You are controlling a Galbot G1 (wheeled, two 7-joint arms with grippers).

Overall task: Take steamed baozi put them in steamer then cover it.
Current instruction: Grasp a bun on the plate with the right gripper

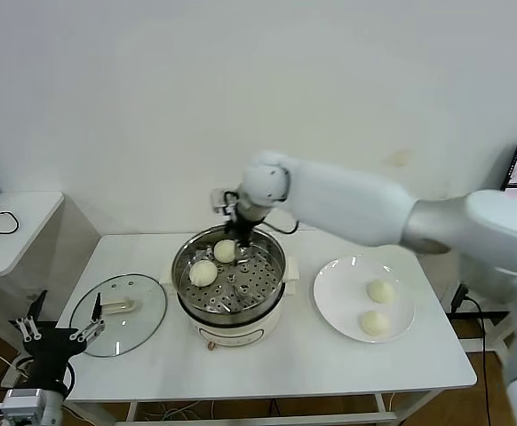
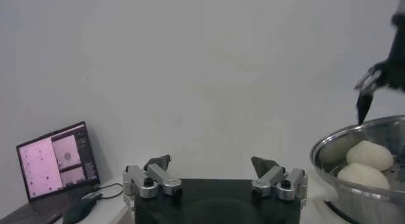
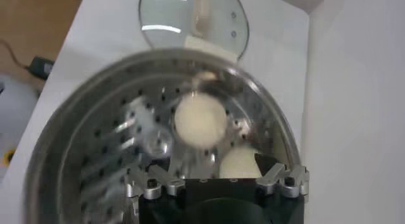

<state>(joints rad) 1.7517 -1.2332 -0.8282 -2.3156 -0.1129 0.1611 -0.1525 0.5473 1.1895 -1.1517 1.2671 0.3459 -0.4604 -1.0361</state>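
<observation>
The steel steamer (image 1: 273, 266) stands mid-table on its cream base. Two baozi lie on its perforated tray, one at the left (image 1: 203, 272) and one at the back (image 1: 226, 251). Two more baozi (image 1: 380, 290) (image 1: 374, 323) lie on the white plate (image 1: 334, 293) to the right. My right gripper (image 1: 239, 236) hangs over the back of the pot, open and empty. In the right wrist view (image 3: 211, 171) one baozi (image 3: 200, 120) lies below and another (image 3: 240, 163) sits by one finger. The glass cover (image 1: 119, 312) lies flat to the left. My left gripper (image 1: 59, 333) is parked open at the front left.
A small white side table (image 1: 14, 226) with cables stands at the far left. A laptop (image 2: 57, 157) shows in the left wrist view. The steamer rim (image 2: 354, 140) and my right gripper (image 2: 373, 86) also show there. The wall is close behind the table.
</observation>
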